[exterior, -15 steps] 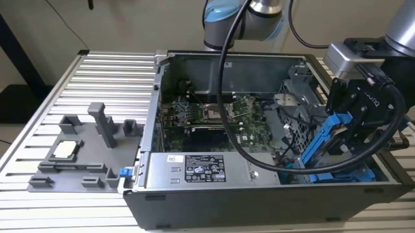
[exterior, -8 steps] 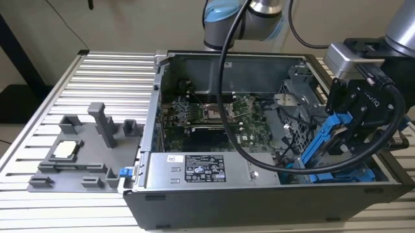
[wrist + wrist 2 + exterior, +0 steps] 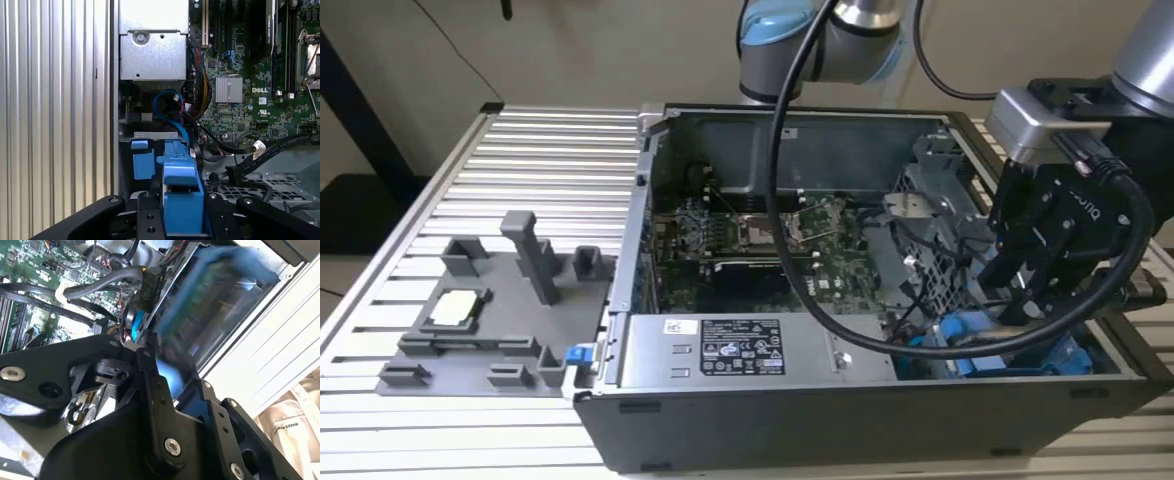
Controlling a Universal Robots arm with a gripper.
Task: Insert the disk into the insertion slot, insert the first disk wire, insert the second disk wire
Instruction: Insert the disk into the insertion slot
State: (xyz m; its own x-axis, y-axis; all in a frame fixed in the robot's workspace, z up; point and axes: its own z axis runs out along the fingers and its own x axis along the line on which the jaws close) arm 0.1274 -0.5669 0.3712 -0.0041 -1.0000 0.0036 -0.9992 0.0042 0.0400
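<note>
Disk (image 3: 182, 187), blue-framed, sits within hand (image 3: 183, 212); hand clamped on its two sides.

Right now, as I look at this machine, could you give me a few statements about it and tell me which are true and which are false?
1. The computer case is open, with its green circuit board on show. True.
2. The gripper hangs outside the case. False: it reaches inside, at the disk in its blue frame.
3. The case stands on wood. False: the table is ribbed metal.
4. A black cable loops from the arm across the case. True.
</note>
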